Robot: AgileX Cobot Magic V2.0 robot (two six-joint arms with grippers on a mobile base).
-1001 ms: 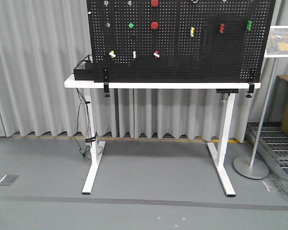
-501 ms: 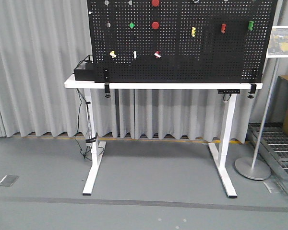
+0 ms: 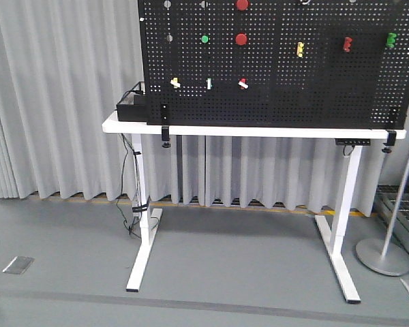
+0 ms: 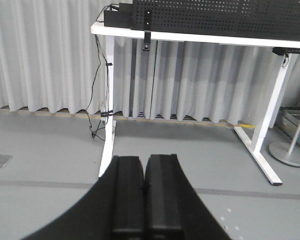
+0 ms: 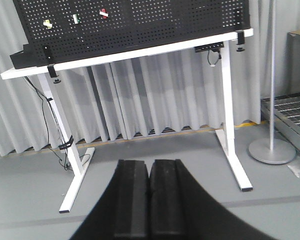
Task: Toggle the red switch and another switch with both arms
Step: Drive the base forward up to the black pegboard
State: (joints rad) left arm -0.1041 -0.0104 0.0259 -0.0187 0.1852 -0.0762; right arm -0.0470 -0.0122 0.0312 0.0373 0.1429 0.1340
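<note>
The red switch (image 3: 243,84) is a small red toggle with a white tip in the lower row of the black pegboard (image 3: 279,95); the right wrist view also shows the red switch (image 5: 104,13). A pale yellow switch (image 3: 175,82) sits two places to its left, also visible as the yellow switch (image 5: 47,23) from the right wrist. My left gripper (image 4: 144,159) and right gripper (image 5: 149,162) are both shut and hold nothing. They hang low over the grey floor, well away from the board. Neither arm shows in the front view.
The pegboard stands on a white table (image 3: 259,130) with a black box (image 3: 131,109) at its left end and cables down the left leg (image 3: 142,204). Big round red buttons (image 3: 241,39) sit above the switches. A pole stand with a round base (image 3: 385,255) is at the right.
The table and pegboard have shifted right and slightly down in the front view and look a little larger, so the viewpoint has moved. No switch has changed position.
</note>
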